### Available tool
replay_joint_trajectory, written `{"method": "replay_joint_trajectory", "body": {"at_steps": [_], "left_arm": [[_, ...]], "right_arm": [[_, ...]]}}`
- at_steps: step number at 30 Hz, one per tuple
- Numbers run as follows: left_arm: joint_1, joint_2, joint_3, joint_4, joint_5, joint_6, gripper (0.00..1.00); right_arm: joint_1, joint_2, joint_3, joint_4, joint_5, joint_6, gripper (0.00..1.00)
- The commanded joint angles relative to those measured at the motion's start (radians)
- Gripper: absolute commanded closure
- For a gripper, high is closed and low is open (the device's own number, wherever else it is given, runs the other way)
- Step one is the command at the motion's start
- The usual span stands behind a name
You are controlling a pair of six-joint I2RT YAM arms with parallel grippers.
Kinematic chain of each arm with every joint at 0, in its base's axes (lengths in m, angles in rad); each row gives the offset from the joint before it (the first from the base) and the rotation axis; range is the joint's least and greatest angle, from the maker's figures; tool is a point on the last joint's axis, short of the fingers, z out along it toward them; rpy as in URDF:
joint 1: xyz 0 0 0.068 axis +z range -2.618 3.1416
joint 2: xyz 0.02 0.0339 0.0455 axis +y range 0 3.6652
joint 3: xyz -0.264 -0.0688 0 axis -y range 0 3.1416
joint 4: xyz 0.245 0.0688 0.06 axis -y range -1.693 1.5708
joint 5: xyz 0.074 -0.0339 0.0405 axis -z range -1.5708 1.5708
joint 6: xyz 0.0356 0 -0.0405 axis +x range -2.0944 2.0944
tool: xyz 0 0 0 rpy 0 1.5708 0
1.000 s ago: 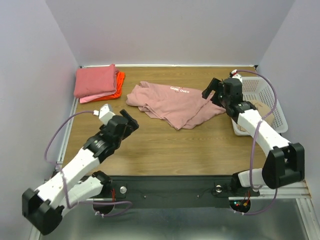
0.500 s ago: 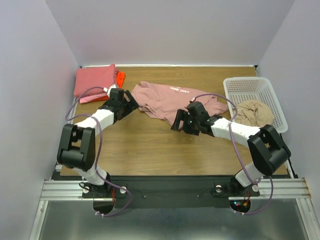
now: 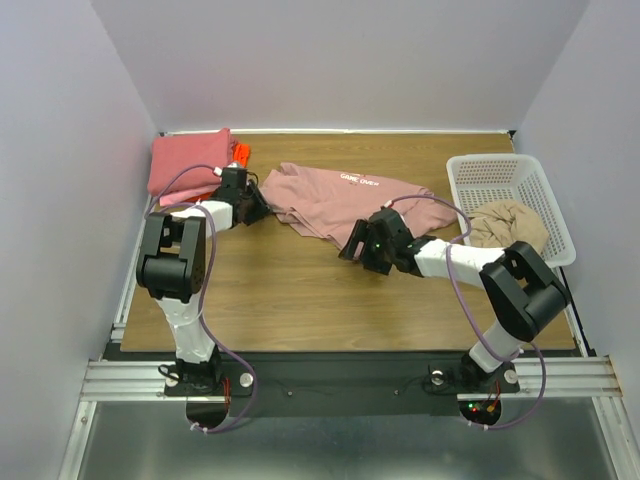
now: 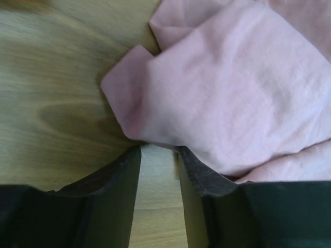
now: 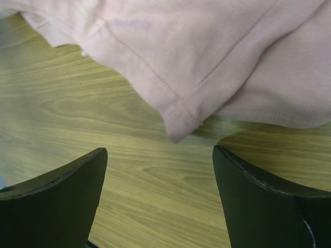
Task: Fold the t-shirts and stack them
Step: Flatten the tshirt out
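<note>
Left gripper: jaws drawn close but not together, with a narrow strip of bare table showing between them. The tips sit at the left edge of the pink tee, whose folded corner lies right against them; no cloth is seen between the fingers. Right gripper: jaws spread wide, low over the wood, holding nothing. A hemmed corner of the tee lies just ahead of the gap, apart from both fingers. Pink tee: crumpled and unfolded, mid-table toward the far side, white text facing up, lying between the two grippers. Stack: far-left corner, coral tee on top, an orange-red tee showing at its right edge, near the left gripper. Basket: far right, well apart from the stack, with a beige tee bunched in its near end.
</note>
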Motion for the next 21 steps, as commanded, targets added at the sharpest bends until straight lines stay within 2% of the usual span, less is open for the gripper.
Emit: {"method": "replay_joint_trajectory", "body": {"at_steps": [1,2,4,7,9,11,15,21], "left_arm": [[0.018,0.000,0.047,0.018,-0.001,0.030,0.55],[0.018,0.002,0.050,0.018,-0.009,0.033,0.68],[0.021,0.017,0.064,0.014,-0.013,0.038,0.79],[0.024,0.045,0.094,0.014,0.010,0.039,0.80],[0.024,0.058,0.104,0.018,0.016,0.041,0.84],[0.024,0.066,0.111,0.021,0.022,0.042,1.00],[0.025,0.062,0.102,0.046,0.043,0.068,1.00],[0.025,-0.091,-0.068,0.179,0.048,0.058,1.00]], "right_arm": [[0.009,0.028,0.002,0.078,0.063,0.054,0.13],[0.009,0.030,-0.003,0.084,0.070,0.070,0.13],[0.009,0.036,-0.014,0.107,0.083,0.088,0.14],[0.010,0.041,-0.044,0.140,0.091,0.128,0.16],[0.009,0.044,-0.049,0.147,0.097,0.139,0.17],[0.009,0.050,-0.054,0.160,0.111,0.157,0.18],[0.009,0.064,-0.061,0.187,0.107,0.177,0.23],[0.010,0.048,-0.081,0.239,0.099,0.208,0.53]]}}
